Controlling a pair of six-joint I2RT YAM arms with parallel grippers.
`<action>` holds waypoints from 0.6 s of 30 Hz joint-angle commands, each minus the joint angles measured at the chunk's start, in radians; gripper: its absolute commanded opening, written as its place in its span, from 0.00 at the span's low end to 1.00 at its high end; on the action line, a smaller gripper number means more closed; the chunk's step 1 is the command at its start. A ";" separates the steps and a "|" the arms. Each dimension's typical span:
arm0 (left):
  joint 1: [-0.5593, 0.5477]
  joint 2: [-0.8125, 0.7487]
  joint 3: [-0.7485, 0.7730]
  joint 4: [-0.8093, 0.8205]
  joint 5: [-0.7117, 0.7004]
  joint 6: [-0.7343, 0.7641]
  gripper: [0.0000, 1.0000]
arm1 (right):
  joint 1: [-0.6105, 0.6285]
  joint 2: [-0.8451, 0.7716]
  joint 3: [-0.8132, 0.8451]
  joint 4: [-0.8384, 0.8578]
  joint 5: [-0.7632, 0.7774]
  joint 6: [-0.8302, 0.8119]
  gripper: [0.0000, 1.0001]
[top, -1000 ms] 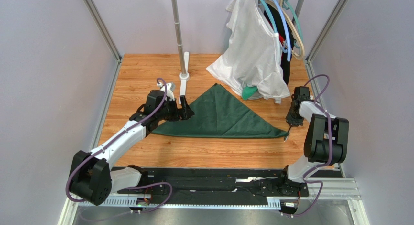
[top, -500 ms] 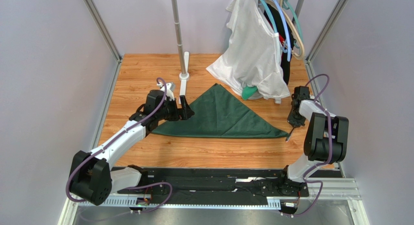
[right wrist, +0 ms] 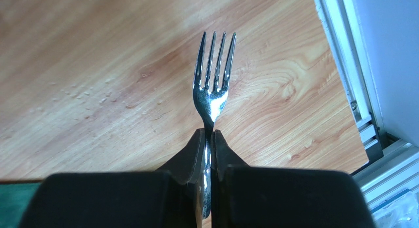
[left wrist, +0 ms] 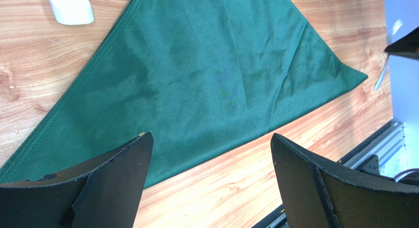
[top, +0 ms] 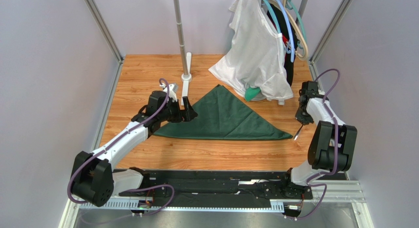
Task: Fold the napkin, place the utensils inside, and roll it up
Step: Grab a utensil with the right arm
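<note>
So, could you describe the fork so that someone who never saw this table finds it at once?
Look at the wooden table and follow the dark green triangular napkin to its right tip. Just beyond that tip, the right gripper is shut on the handle of a slim silver fork. Its four shiny tines set it apart from the soft cloth and the black gripper beside it.

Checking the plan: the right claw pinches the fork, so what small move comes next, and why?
Probably swing the fork left over the napkin: the right claw is shut on it beyond the folded triangle's right tip.
</note>
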 commanded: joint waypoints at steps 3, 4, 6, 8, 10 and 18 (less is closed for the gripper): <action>0.005 -0.002 -0.002 0.033 0.022 -0.012 0.99 | -0.007 -0.148 0.054 -0.050 -0.052 0.028 0.00; 0.005 -0.003 -0.002 0.033 0.023 -0.013 0.99 | -0.007 -0.164 0.051 -0.051 -0.077 0.036 0.00; 0.005 -0.003 -0.001 0.035 0.025 -0.016 0.99 | -0.007 -0.211 0.042 -0.051 -0.150 0.068 0.00; 0.005 -0.008 -0.001 0.030 0.029 -0.018 0.99 | -0.005 -0.242 0.031 -0.050 -0.198 0.102 0.00; 0.005 -0.008 -0.001 0.029 0.031 -0.018 0.99 | 0.018 -0.293 0.005 -0.030 -0.290 0.143 0.00; 0.005 -0.031 -0.008 0.024 0.035 -0.019 0.99 | 0.194 -0.429 -0.099 0.002 -0.333 0.303 0.00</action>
